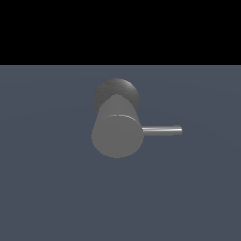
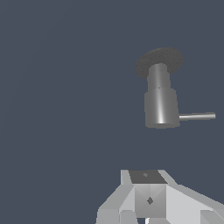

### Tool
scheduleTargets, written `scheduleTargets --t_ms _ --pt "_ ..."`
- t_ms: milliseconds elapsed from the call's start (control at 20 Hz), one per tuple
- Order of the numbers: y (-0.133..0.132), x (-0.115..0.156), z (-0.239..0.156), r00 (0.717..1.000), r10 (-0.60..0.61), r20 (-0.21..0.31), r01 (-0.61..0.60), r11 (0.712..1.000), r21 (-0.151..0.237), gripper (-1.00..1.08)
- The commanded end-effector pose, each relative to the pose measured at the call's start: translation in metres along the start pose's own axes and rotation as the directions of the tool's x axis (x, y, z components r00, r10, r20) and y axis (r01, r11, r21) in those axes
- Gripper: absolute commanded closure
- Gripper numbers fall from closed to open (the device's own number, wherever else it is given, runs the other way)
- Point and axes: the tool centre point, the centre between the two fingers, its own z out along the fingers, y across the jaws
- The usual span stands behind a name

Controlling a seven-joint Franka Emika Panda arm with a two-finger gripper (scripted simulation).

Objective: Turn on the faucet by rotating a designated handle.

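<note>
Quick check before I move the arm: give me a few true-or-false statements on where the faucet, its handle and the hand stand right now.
1. The handle sticks out toward the exterior view's right. True.
2. The hand is closed around the handle. False: in the wrist view it sits well apart from the faucet, touching nothing.
3. The handle is much thinner than the faucet body. True.
4. The arm shows in the exterior view. False: only the faucet and handle appear there.
5. The handle points straight up from the flat end face. False: it leaves the cylinder's side, lying about level.
</note>
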Motion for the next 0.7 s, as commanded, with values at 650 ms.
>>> scheduleTargets --t_ms 650 --pt "0.043 0.031 -0.107 0.911 0.155 -0.382 0.108 0.804 0.585 1.08"
